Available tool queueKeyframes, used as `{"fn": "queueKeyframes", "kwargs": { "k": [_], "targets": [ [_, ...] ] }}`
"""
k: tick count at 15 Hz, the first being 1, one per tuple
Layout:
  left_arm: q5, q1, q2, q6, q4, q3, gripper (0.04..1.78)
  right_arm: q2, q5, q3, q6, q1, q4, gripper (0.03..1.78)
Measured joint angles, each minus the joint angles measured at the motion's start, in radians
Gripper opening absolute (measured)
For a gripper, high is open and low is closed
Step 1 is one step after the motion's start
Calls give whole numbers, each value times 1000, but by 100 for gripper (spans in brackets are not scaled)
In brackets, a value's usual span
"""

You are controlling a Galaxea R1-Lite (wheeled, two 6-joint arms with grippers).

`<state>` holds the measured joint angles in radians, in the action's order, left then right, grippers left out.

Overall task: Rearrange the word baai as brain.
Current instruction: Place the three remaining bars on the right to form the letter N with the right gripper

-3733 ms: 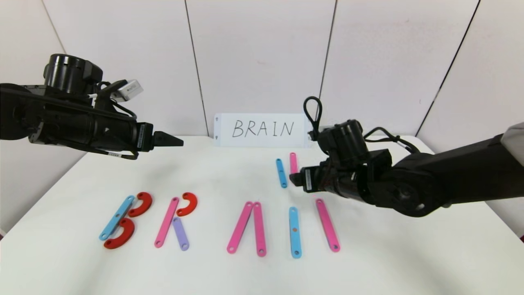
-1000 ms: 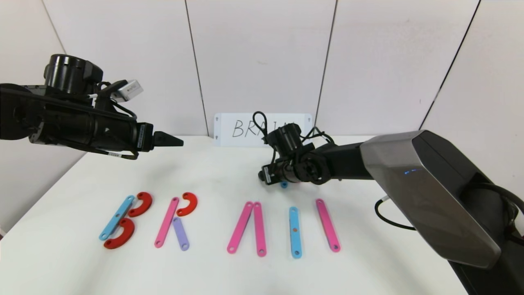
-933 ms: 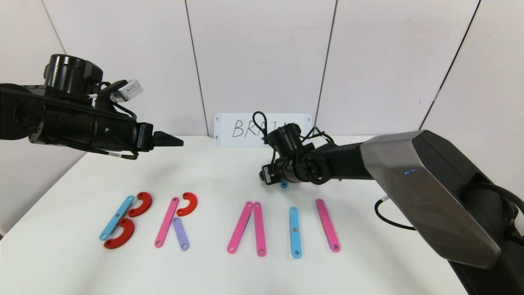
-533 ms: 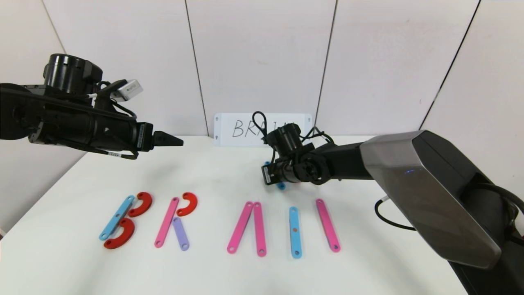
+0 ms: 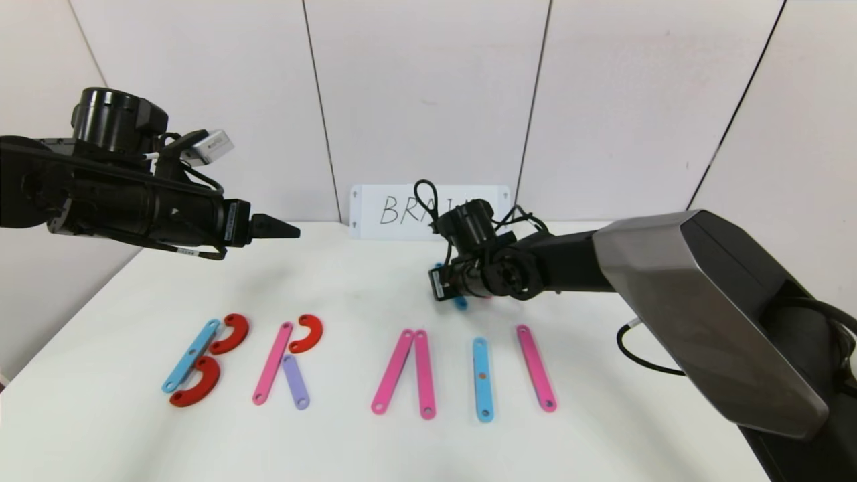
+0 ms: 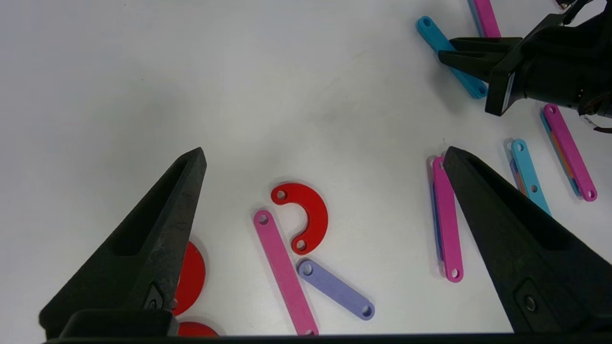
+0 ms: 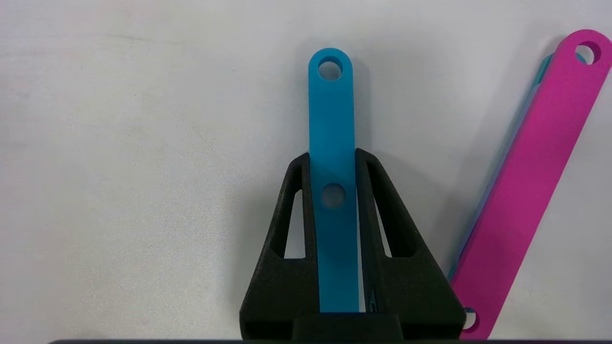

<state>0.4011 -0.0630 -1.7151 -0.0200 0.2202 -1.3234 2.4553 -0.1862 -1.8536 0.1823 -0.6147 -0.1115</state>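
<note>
A row of flat letters lies near the table's front: B of a blue bar (image 5: 191,355) and two red half-rings (image 5: 231,333), R with a pink bar (image 5: 273,363) and a purple bar (image 5: 294,381), two leaning pink bars (image 5: 393,371), a blue bar (image 5: 482,378), and a pink bar (image 5: 535,368). My right gripper (image 5: 438,278) is behind the row at the table's middle back. It is shut on a spare blue bar (image 7: 331,110), whose holed end sticks out past the fingertips. My left gripper (image 5: 294,232) is open and empty, raised at the left.
A spare pink bar (image 7: 526,181) lies right beside the gripped blue bar. A white card (image 5: 395,211) lettered BRAIN stands against the back wall, partly hidden by my right arm. The table's front edge is close below the letters.
My right arm reached to the two spare bars at the back. In the last second the blue bar's far end came into view past the gripper. The left arm has not moved.
</note>
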Motion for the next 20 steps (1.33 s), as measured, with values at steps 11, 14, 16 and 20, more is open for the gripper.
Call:
{"fn": "queueKeyframes", "kwargs": {
  "k": [11, 14, 16, 20],
  "targets": [
    [0, 2, 4, 0, 0, 1, 173, -289, 191, 236, -52, 54, 9, 27],
    [2, 2, 5, 0, 1, 1, 173, -437, 269, 431, -137, 107, 20, 27],
    [1, 2, 5, 0, 1, 1, 173, -526, 333, 559, -199, 150, 23, 27],
    [1, 0, 5, 0, 1, 4, 173, -654, 391, 797, -265, 206, 79, 27]
  ]
}}
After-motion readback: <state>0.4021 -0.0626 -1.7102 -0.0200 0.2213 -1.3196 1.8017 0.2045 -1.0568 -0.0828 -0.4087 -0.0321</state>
